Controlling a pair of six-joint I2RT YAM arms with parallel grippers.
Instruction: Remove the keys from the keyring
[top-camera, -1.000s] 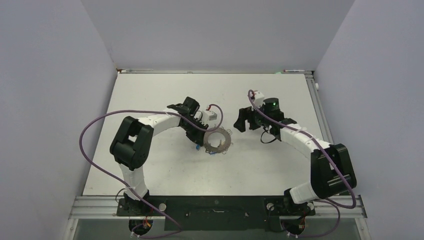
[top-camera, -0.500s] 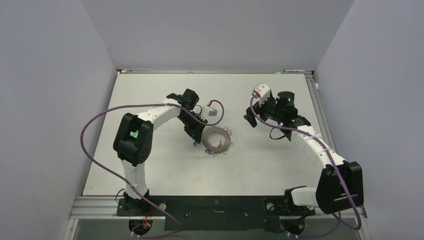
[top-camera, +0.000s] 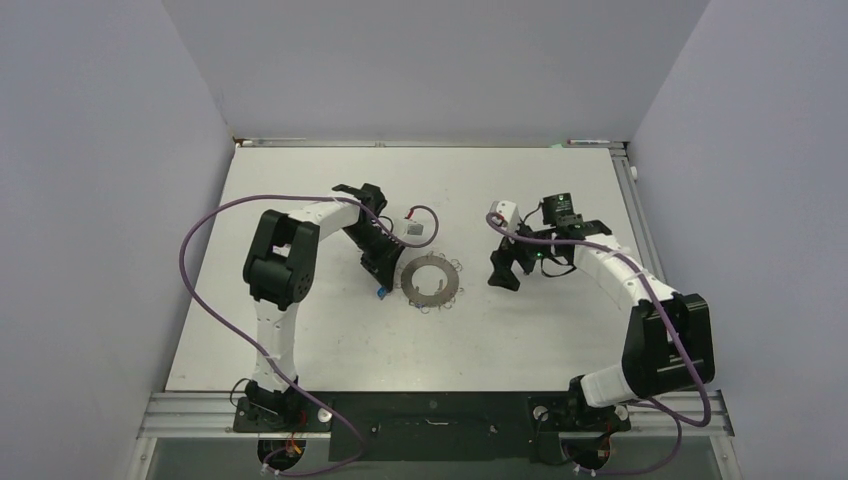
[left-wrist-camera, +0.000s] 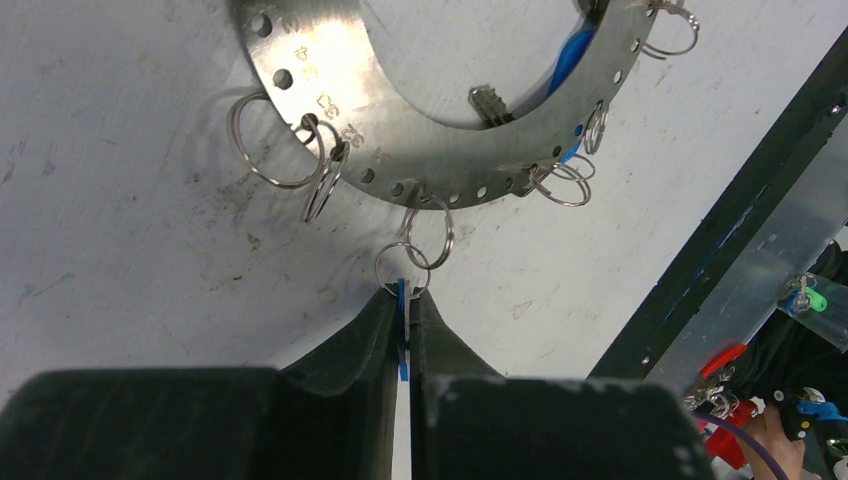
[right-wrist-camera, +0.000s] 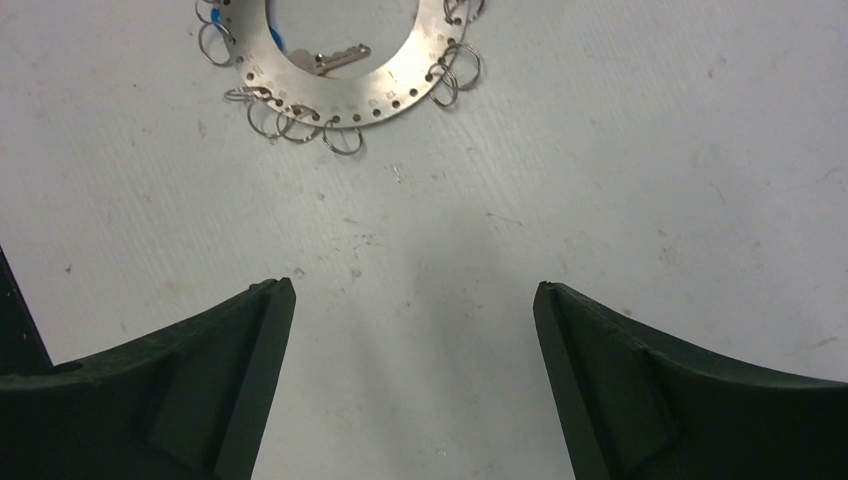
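Observation:
The keyring (top-camera: 455, 281) is a flat silver ring with holes along its rim, lying mid-table. Small wire loops hang from its edge. My left gripper (top-camera: 383, 284) is at its left edge, shut on a thin blue tag (left-wrist-camera: 401, 335) that hangs from a wire loop (left-wrist-camera: 403, 270) linked to the keyring (left-wrist-camera: 400, 150). My right gripper (top-camera: 505, 271) is open and empty, right of the ring and apart from it. In the right wrist view the keyring (right-wrist-camera: 405, 72) lies ahead of the right gripper (right-wrist-camera: 412, 290), with a silver key (right-wrist-camera: 335, 60) and a blue tag (right-wrist-camera: 273, 36) in its opening.
A black rail (left-wrist-camera: 720, 230) runs along the table's near edge in the left wrist view. Grey walls enclose the white table (top-camera: 330, 340) on three sides. Purple cables loop off both arms.
My right gripper has shifted a little and turned, now just right of the ring, still open. My left arm has turned at the ring's left edge, still shut.

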